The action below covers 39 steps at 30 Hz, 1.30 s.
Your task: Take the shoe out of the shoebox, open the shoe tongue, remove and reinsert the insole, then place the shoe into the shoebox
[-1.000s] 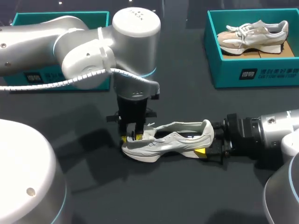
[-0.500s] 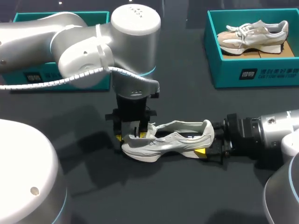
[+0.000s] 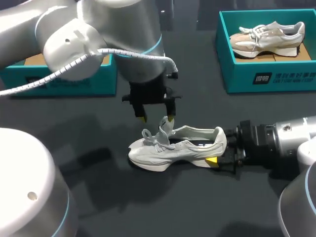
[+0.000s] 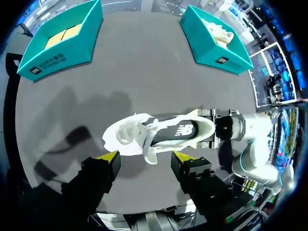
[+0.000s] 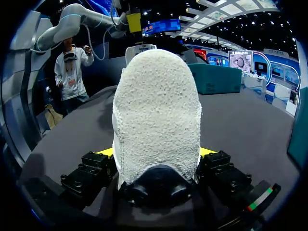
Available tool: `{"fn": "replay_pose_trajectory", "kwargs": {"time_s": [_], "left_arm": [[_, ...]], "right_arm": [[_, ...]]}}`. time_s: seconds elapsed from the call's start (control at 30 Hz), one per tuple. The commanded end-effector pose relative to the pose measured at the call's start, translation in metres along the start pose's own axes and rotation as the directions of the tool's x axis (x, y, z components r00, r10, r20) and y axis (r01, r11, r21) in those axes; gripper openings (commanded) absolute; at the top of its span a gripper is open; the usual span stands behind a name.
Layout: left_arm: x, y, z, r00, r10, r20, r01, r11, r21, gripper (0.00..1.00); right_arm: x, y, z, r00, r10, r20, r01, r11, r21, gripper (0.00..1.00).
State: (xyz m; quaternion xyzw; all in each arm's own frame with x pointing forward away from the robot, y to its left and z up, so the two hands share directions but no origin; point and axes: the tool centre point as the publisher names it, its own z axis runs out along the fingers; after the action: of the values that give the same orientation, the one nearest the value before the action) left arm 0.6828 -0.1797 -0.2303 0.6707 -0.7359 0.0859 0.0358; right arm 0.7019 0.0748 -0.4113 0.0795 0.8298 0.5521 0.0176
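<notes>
Dark table [image 3: 187, 207] holds the grey shoe [image 3: 173, 150], which is outside the teal shoebox [image 3: 74, 84]. The right gripper [image 3: 220, 153] is clenched on its heel from both sides. The left gripper [image 3: 156, 117] hangs just above the raised tongue [image 3: 165, 127], fingers spread apart, holding nothing.

Table [image 3: 197, 103]: dark charcoal, plain. Shoe [image 3: 177, 148] mid-frame: pale grey upper, white laces + sole, dark lining w/ small white logo (clearest in left wrist view). Its heel is off-white, nubbly texture, black patch at the base. Both shoeboxes teal, one upper left [image 3: 64, 81], one upper right [image 3: 261, 74], each w/ dark label + white print, brown card inside. Second shoe [image 3: 266, 37] in upper-right box: cream/beige, white laces. Left gripper [image 3: 156, 118] & right gripper [image 5: 156, 159]: black bodies, bright yellow tips. Left arm [image 3: 74, 39] & right arm [image 3: 291, 138]: silver-white w/ light blue rings. Left arm has a white ribbed cable.
</notes>
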Motion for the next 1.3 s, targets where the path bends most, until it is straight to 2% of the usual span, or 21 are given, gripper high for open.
{"fn": "replay_pose_trajectory", "kwargs": {"time_s": [0.03, 0.1, 0.13, 0.2, 0.3, 0.37, 0.4, 0.5, 0.53, 0.9, 0.97, 1.03, 1.1, 1.3], "left_arm": [[0.016, -0.002, -0.022, 0.993, 0.109, -0.038, -0.109, 0.994, 0.015, 0.75], [0.027, -0.002, -0.029, 0.977, 0.195, -0.08, -0.196, 0.981, 0.003, 0.77], [0.032, -0.003, -0.033, 0.966, 0.236, -0.1, -0.238, 0.971, -0.005, 0.7], [0.042, -0.002, -0.038, 0.94, 0.32, -0.118, -0.323, 0.946, -0.013, 0.5], [0.054, -0.001, -0.043, 0.881, 0.451, -0.144, -0.459, 0.888, -0.024, 0.4], [0.06, 0.0, -0.046, 0.819, 0.546, -0.176, -0.561, 0.826, -0.046, 0.09], [0.061, 0.0, -0.047, 0.785, 0.588, -0.195, -0.607, 0.793, -0.053, 0.0], [0.063, -0.001, -0.046, 0.654, 0.717, -0.24, -0.751, 0.653, -0.094, 0.0], [0.064, -0.003, -0.043, 0.673, 0.702, -0.234, -0.735, 0.671, -0.101, 0.0], [0.064, -0.003, -0.043, 0.673, 0.702, -0.234, -0.735, 0.671, -0.101, 0.0], [0.065, -0.005, -0.039, 0.609, 0.75, -0.257, -0.788, 0.61, -0.088, 0.0], [0.064, -0.004, -0.034, 0.493, 0.816, -0.302, -0.864, 0.499, -0.061, 0.0], [0.063, -0.004, -0.027, 0.41, 0.854, -0.321, -0.906, 0.422, -0.035, 0.0], [0.065, 0.0, -0.006, 0.258, 0.928, -0.27, -0.961, 0.275, 0.028, 0.0]], "right_arm": [[0.001, 0.001, 0.0, 1.0, 0.0, 0.001, -0.001, 1.0, 0.004, 0.0], [0.001, 0.001, 0.0, 1.0, 0.0, 0.001, -0.001, 1.0, 0.004, 0.0], [0.001, 0.001, 0.0, 1.0, 0.0, 0.001, -0.001, 1.0, 0.004, 0.0], [0.001, 0.001, 0.0, 1.0, 0.0, 0.001, -0.001, 1.0, 0.004, 0.0], [0.001, 0.001, 0.0, 1.0, 0.0, 0.001, -0.001, 1.0, 0.004, 0.0], [0.001, 0.001, 0.0, 1.0, 0.0, 0.001, -0.001, 1.0, 0.004, 0.0], [0.001, 0.001, 0.0, 1.0, 0.0, 0.001, -0.001, 1.0, 0.004, 0.0], [0.001, 0.001, 0.0, 1.0, 0.0, 0.001, -0.001, 1.0, 0.004, 0.0], [0.001, 0.001, 0.0, 1.0, 0.0, 0.001, -0.001, 1.0, 0.004, 0.0], [0.001, 0.001, 0.0, 1.0, 0.0, 0.001, -0.001, 1.0, 0.004, 0.0], [0.001, 0.001, 0.0, 1.0, 0.0, 0.001, -0.001, 1.0, 0.004, 0.0], [0.001, 0.001, 0.0, 1.0, 0.0, 0.001, -0.001, 1.0, 0.004, 0.0], [0.001, 0.001, 0.0, 1.0, 0.0, 0.001, -0.001, 1.0, 0.004, 0.0], [0.001, 0.001, 0.0, 1.0, 0.0, 0.001, -0.001, 1.0, 0.004, 0.0]]}}
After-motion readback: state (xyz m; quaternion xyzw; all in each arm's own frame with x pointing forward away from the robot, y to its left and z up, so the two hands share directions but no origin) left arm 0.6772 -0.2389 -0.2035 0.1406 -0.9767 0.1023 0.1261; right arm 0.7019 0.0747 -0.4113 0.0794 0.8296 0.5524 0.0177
